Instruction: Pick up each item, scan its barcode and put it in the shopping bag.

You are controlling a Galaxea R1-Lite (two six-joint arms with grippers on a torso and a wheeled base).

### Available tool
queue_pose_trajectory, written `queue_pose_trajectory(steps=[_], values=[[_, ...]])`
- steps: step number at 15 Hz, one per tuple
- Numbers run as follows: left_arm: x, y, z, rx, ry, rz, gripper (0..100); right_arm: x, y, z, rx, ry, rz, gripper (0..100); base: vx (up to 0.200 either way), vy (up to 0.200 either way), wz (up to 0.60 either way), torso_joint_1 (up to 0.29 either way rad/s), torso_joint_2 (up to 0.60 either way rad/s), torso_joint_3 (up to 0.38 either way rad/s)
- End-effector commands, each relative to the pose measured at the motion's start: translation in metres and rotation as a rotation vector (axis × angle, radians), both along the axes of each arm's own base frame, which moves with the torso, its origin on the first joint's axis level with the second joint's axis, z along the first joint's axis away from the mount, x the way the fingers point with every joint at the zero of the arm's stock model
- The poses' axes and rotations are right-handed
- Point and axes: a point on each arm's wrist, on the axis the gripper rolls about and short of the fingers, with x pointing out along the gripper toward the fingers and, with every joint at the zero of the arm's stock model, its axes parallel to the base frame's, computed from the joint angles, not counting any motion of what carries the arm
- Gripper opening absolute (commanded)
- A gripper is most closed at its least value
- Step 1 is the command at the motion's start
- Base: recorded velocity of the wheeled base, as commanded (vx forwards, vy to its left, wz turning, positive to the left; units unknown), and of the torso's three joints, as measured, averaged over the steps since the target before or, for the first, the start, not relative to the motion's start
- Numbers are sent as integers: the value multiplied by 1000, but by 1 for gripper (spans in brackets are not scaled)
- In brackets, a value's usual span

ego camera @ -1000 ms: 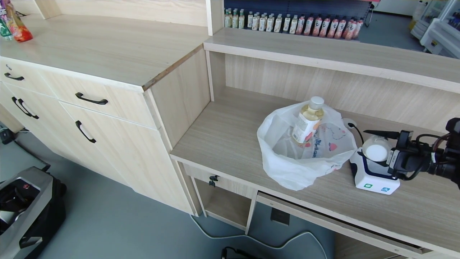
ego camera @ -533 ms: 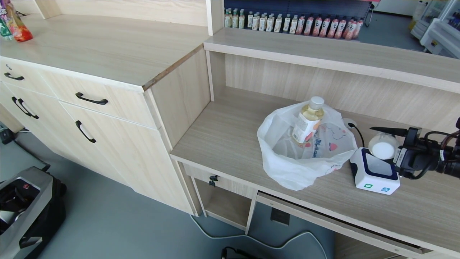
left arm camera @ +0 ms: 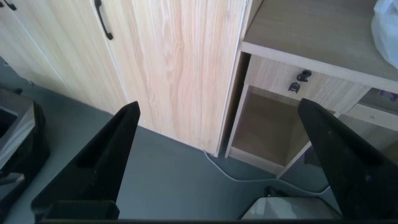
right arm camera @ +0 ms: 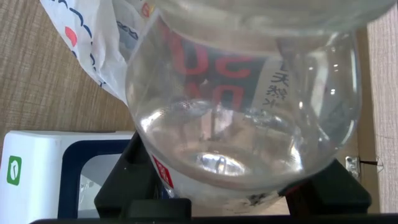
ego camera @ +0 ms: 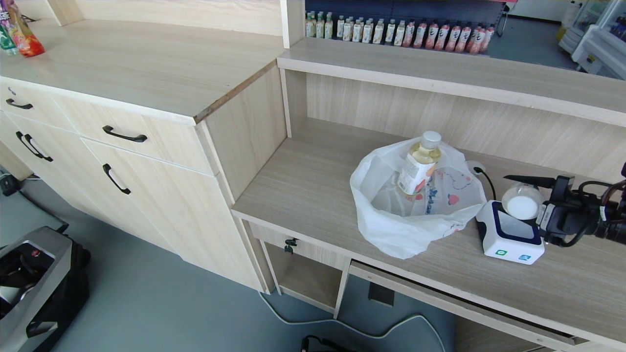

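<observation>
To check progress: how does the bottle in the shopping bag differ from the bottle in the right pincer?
Place: the bagged bottle stands inside the shopping bag; the held bottle is clamped in the right pincer by the scanner. Pose: the bagged bottle is nearly upright; the held bottle lies sideways. Contents: the bagged bottle looks yellowish; the held bottle clear. Both carry printed labels.

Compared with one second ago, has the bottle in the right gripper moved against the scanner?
Yes. The bottle in the right gripper moved slightly right, away from the shopping bag; it covered more of the scanner screen then, now only its far right corner.
</observation>
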Motion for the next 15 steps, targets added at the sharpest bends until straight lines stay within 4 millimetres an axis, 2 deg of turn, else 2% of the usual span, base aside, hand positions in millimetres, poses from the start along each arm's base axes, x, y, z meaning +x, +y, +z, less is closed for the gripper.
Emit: queue_pose_trajectory(steps=[1,5,7,9,12,13,14,15], values=[[0,0,0,0,-1,0,100,0,0,1,-1,-3,0,0,0,0,0,0,0,0],[0,0,0,0,-1,0,100,-1,0,0,-12,-6,3,0,0,0,0,0,0,0],[0,0,0,0,-1,0,100,-5,3,13,-16,-46,7,0,0,0,0,0,0,0],[0,0,0,0,-1,0,100,-28,4,33,37,-54,-24,0,0,0,0,0,0,0],[0,0,0,0,-1,0,100,-80,4,64,222,36,-127,0,0,0,0,0,0,0],[0,0,0,0,-1,0,100,-85,3,67,244,43,-143,0,0,0,0,0,0,0],[0,0,0,0,-1,0,100,-91,1,71,263,43,-164,0,0,0,0,0,0,0],[0,0,0,0,-1,0,100,-105,-14,76,276,23,-251,0,0,0,0,0,0,0]])
